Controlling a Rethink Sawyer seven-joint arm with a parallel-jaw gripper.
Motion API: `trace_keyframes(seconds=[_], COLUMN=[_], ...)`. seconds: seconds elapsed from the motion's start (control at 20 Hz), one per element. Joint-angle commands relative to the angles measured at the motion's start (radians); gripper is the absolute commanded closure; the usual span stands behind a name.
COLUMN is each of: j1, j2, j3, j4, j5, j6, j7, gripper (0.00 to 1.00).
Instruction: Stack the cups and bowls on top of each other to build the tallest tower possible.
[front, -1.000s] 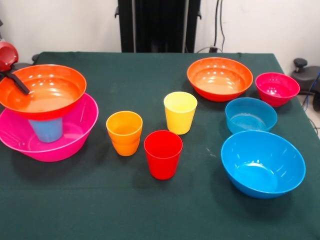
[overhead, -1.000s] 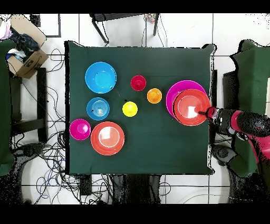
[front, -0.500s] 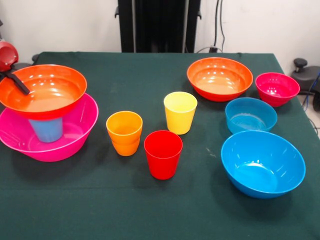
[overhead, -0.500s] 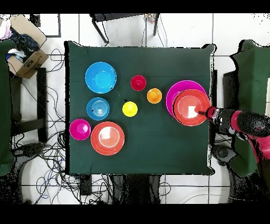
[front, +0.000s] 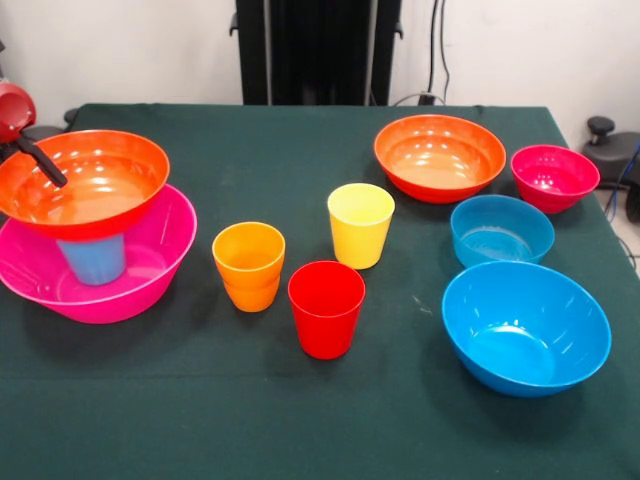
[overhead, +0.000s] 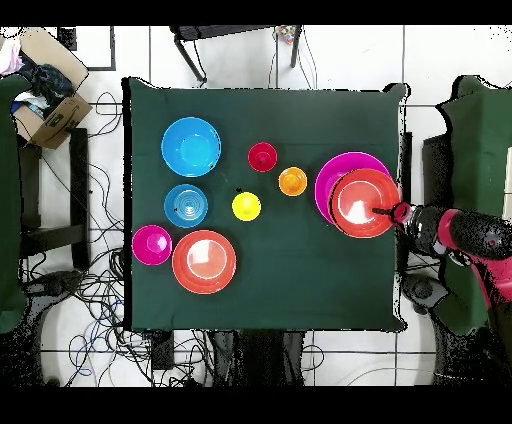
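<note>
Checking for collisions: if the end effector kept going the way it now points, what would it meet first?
Probably the inside of the orange-red bowl atop the light blue cup: the end effector already reaches over that bowl's rim, pointing toward its middle. Depth is unclear.

The gripper (front: 38, 167) has drawn back slightly, and the orange-red bowl (front: 85, 183) shifted with it.

Even, bright indoor light falls from above. The glossy bowls (front: 440, 156) carry soft white glare patches inside, and each cup (front: 326, 308) throws a faint, short shadow on the dark green tablecloth (front: 300, 420). The front view is sharp from near to far
</note>
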Motion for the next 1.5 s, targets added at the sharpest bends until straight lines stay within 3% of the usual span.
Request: trace_keyframes(seconds=[0.05, 0.5, 1.5], j1=[0.029, 0.037, 0.066], j2=[0.007, -0.009, -0.111], j3=[0.023, 0.012, -0.014], j4=[-0.012, -0.006, -0.054], j5=[-0.103, -0.108, -0.145], j6=[0.030, 0.023, 0.140], j7=[-0.194, -0.174, -0.125], gripper=[0.00, 0.00, 0.00])
